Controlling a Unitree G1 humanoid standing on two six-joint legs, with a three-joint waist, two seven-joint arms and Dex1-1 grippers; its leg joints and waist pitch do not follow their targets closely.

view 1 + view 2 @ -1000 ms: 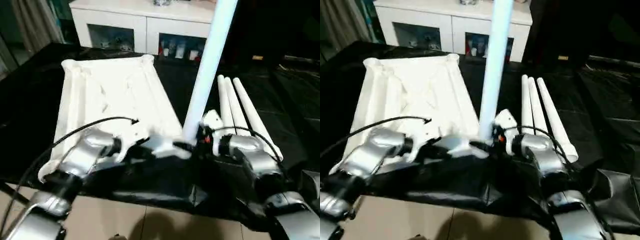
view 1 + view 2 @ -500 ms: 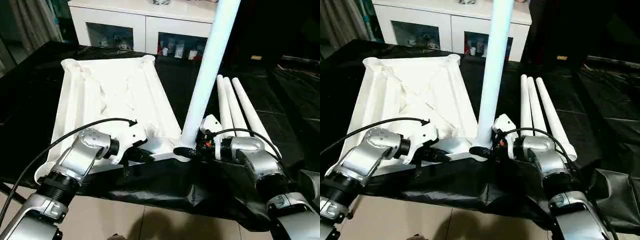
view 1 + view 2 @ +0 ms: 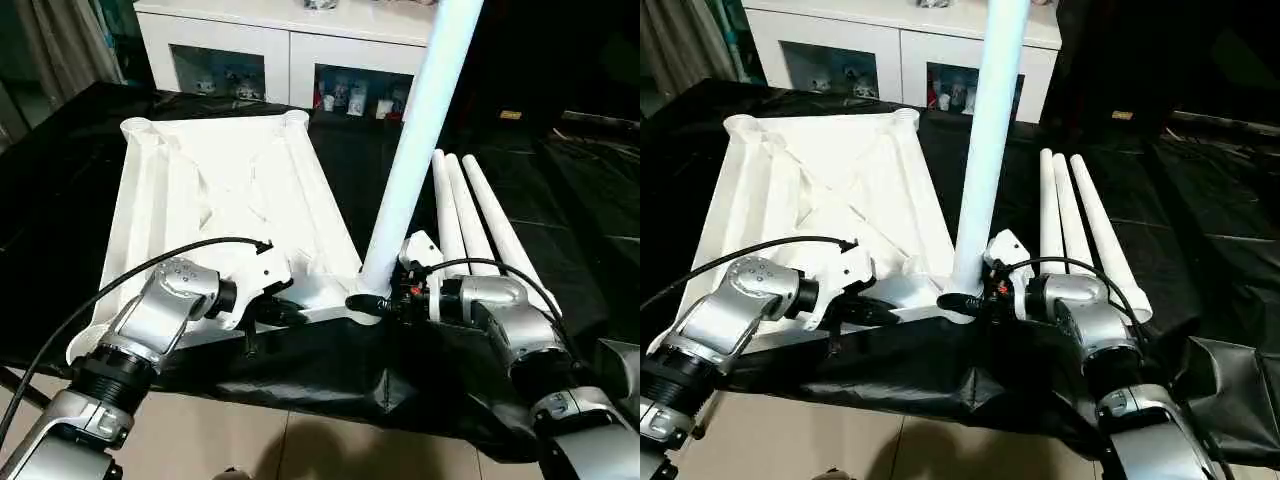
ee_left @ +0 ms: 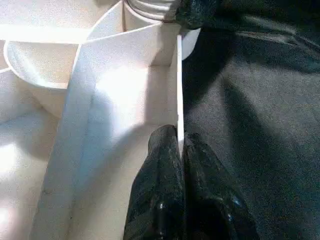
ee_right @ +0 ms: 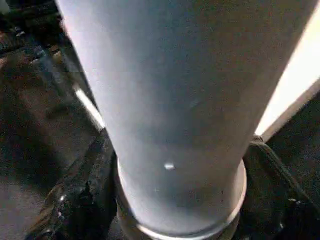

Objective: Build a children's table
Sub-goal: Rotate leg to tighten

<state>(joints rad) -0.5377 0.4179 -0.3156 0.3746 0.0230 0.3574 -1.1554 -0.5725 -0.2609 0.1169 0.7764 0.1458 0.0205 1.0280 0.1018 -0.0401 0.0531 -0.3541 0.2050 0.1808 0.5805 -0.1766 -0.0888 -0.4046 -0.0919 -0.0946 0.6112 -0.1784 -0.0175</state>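
The small white plastic tabletop (image 3: 225, 215) lies ribbed side up on the black-covered work table (image 3: 560, 200), at its near edge. The left gripper (image 4: 181, 150) pinches the tabletop's near rim wall, fingers pressed together. The right gripper (image 3: 962, 300) grips the upright white tube leg (image 3: 415, 160) standing in the near right corner socket. Three loose white legs (image 3: 480, 225) lie just beside it.

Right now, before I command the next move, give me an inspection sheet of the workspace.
Surface: black-covered work table, cloth hanging loose over the near edge.
Job's things: tabletop lying underside up; one leg standing in its near corner socket; three spare legs lying side by side to the right.
Clutter: nothing seen.
Grippers: left gripper shut on the tabletop's near edge wall; right gripper with a finger on each side of the leg's base.
Cables: black cable looping over the left forearm.
Surroundings: white cabinet behind.
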